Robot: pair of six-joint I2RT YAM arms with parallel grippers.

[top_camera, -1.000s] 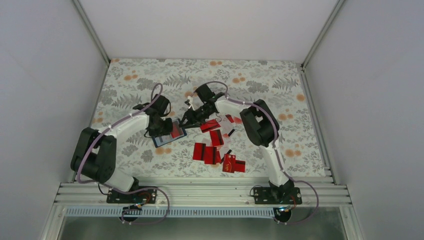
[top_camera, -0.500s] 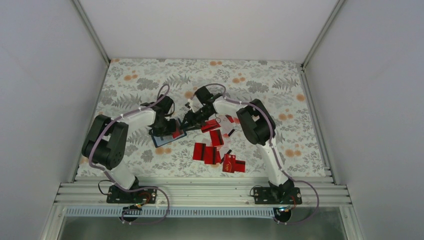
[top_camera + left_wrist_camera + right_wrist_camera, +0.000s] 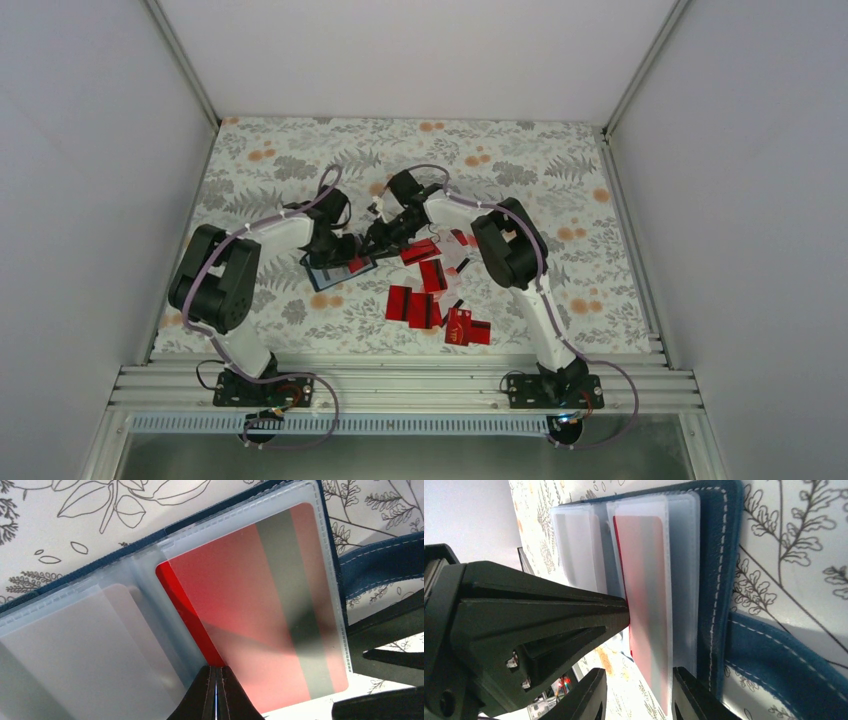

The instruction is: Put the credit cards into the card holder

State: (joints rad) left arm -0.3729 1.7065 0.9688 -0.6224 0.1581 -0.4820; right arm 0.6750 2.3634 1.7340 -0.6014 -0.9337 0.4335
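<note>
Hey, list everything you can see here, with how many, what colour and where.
table cloth: one, white with grey and orange flowers, under everything.
card holder: one, navy, open on the cloth left of centre.
clear sleeves: several, frosted, inside the card holder.
inserted card: one, red with a dark stripe, almost fully in a sleeve.
loose credit cards: about a dozen, mostly red, piled right of the card holder.
arms: two, white and black, bases at the near edge.
left fingers: black, shut, tips at the inserted card's edge.
right fingers: black, apart, at the sleeve's end.
</note>
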